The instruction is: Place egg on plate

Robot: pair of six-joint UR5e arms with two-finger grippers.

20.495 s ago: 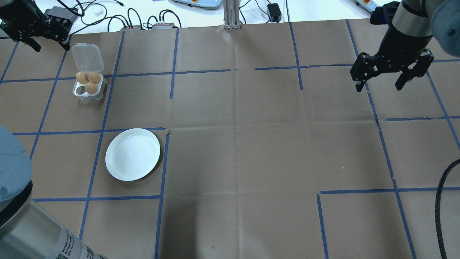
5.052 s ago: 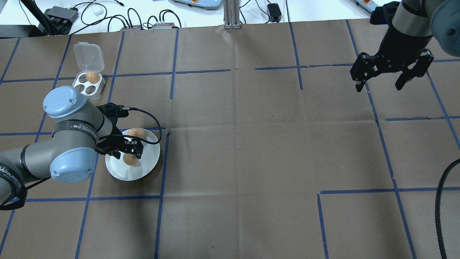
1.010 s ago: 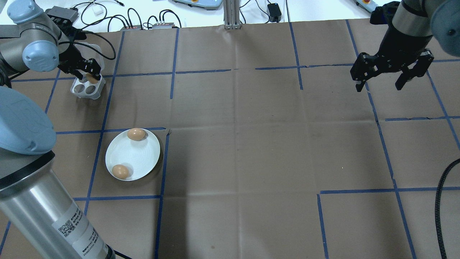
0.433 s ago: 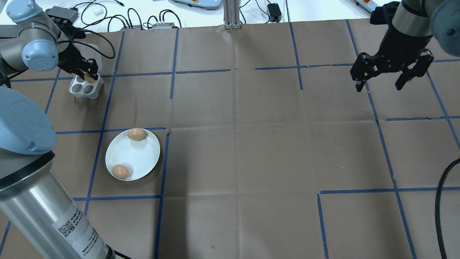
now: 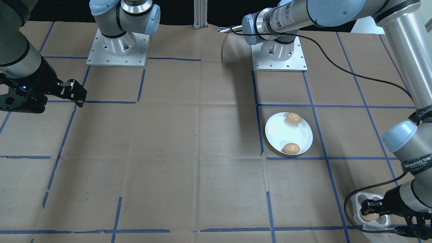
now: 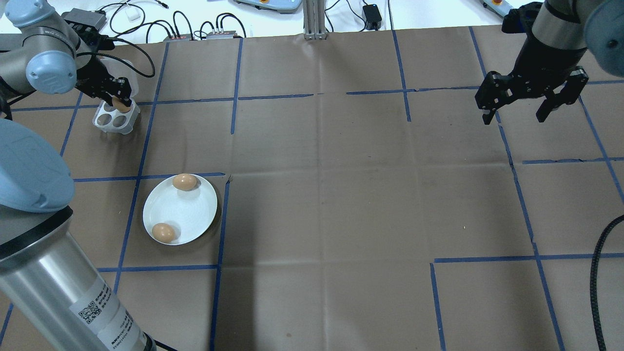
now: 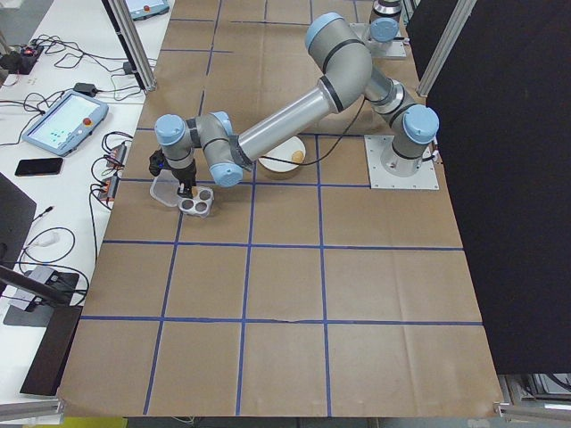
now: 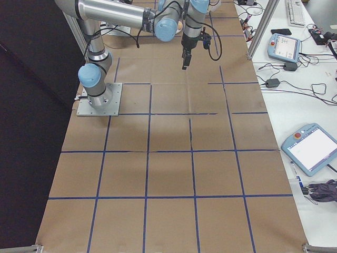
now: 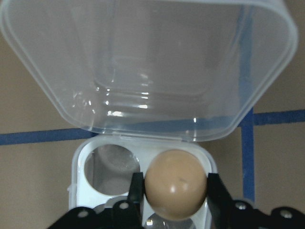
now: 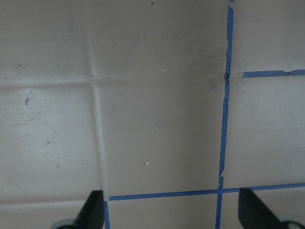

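One egg [image 9: 175, 183] remains in the clear egg tray [image 6: 116, 118], now clamped between the left gripper's [image 9: 174, 191] fingers, which have closed since a second ago. Two eggs already sit on the plate [image 6: 187, 209], near the tray. Lift next. The right gripper [image 6: 531, 103] hangs open, well apart.

A robotics laboratory is shown. Two arms are bolted by metal base plates [image 5: 117, 50] to a bench [image 6: 341, 204] covered in brown paper and marked into squares with blue tape [image 6: 222, 219]. Teach pendants [image 8: 314, 147], cables [image 6: 146, 24] and aluminium framing posts [image 6: 312, 19] are arranged along a white side table [image 7: 53, 134].
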